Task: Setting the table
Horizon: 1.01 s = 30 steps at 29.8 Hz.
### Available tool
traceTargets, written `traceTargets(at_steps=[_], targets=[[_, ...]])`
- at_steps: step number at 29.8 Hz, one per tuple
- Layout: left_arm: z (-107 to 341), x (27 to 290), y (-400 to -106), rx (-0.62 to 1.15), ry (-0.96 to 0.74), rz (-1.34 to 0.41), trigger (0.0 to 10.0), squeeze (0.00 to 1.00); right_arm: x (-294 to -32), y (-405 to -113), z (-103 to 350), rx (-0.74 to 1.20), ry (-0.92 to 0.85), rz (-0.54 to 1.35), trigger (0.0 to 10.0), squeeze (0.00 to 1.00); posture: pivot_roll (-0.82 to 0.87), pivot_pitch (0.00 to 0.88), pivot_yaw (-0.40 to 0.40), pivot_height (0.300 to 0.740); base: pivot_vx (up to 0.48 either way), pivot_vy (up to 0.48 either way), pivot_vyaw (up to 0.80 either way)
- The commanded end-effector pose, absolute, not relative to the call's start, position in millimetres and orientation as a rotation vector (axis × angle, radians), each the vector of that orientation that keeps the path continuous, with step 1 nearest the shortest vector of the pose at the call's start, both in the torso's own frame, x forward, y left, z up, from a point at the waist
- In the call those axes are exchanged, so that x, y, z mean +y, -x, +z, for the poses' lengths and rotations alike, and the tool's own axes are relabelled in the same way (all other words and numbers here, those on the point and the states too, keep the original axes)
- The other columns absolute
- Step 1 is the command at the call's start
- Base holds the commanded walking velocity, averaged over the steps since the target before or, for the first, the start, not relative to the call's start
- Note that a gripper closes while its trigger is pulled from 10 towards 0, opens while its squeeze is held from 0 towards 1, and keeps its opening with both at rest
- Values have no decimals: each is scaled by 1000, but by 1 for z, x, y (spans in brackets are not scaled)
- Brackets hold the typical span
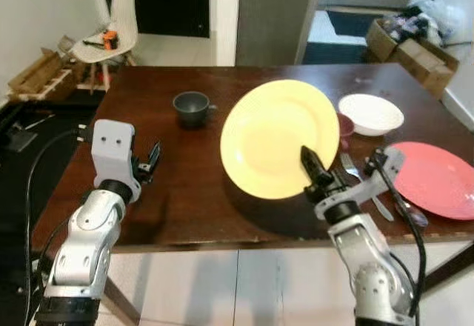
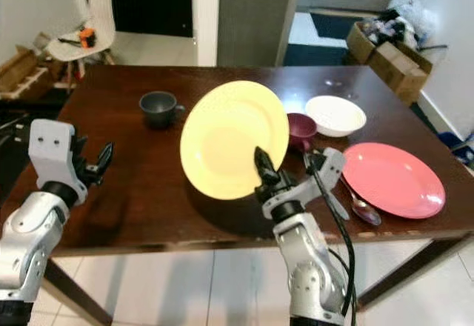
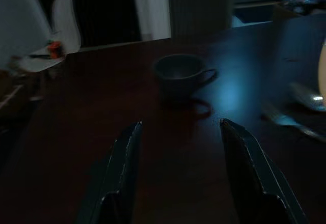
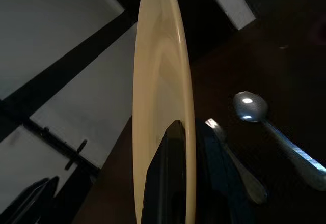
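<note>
Right gripper (image 1: 317, 174) is clamped on the yellow plate's (image 1: 278, 137) lower rim, holding it tilted over the table's (image 1: 185, 200) front edge; left gripper (image 3: 178, 173), fingers apart, is moving over the table's left side.

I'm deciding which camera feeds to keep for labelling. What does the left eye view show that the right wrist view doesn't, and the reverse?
Left eye view alone: the left gripper, open above the dark wooden table, the grey cup, the white bowl and the pink plate.

Right wrist view alone: the yellow plate seen edge-on, with the black fingers clamped on either face of its rim.

Both: the yellow plate held tilted off the table by the right gripper, plus cutlery lying beside it, including the fork.
</note>
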<state>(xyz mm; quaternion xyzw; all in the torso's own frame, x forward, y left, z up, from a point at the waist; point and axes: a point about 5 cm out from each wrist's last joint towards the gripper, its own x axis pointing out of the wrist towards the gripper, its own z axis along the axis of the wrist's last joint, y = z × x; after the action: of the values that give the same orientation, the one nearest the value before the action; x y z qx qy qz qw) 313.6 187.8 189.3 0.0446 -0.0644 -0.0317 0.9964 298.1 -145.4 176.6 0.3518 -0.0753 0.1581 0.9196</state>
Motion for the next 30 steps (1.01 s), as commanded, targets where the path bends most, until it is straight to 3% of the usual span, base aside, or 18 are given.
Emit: traceTargets(at_steps=[1, 30], targets=[[184, 186, -314, -111, -90, -67, 10000, 0, -147, -299, 176, -150, -742, 322, 10000, 0, -50, 0, 47, 740, 0, 0, -800], [180, 173, -316, -103, -70, -88, 10000, 0, -145, -299, 175, -116, -745, 340, 10000, 0, -45, 0, 38, 740, 0, 0, -800]])
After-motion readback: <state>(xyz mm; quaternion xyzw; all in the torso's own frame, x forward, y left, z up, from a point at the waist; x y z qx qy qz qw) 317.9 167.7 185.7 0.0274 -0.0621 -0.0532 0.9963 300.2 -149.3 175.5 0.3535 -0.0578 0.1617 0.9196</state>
